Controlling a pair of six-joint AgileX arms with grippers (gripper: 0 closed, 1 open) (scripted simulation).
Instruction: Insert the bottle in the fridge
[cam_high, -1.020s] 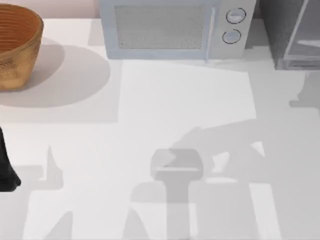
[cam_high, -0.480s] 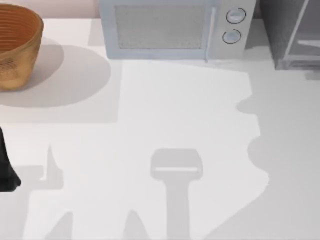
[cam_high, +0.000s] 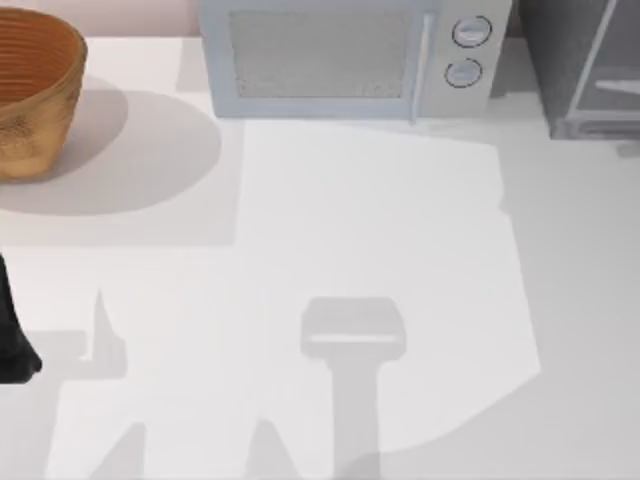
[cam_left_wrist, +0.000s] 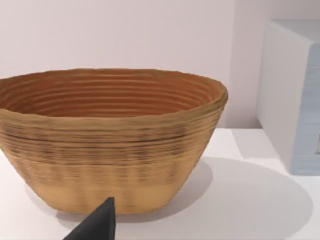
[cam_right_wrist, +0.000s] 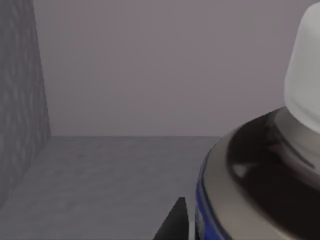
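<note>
Bottle (cam_right_wrist: 265, 165) looms close in our right wrist view, white cap up, over a grey floor with grey walls, so we reckon it's already inside the fridge (cam_high: 585, 65) at the far right. Whether our right gripper is clamped on it, we can't tell. It looks rigid, smooth, probably slippery; we'd hold the body below the shoulder. Our left arm (cam_high: 12, 330) is parked at the left edge.

Left arm (cam_high: 12, 335) — matte black; jaws' tips dark, pointed.
</note>
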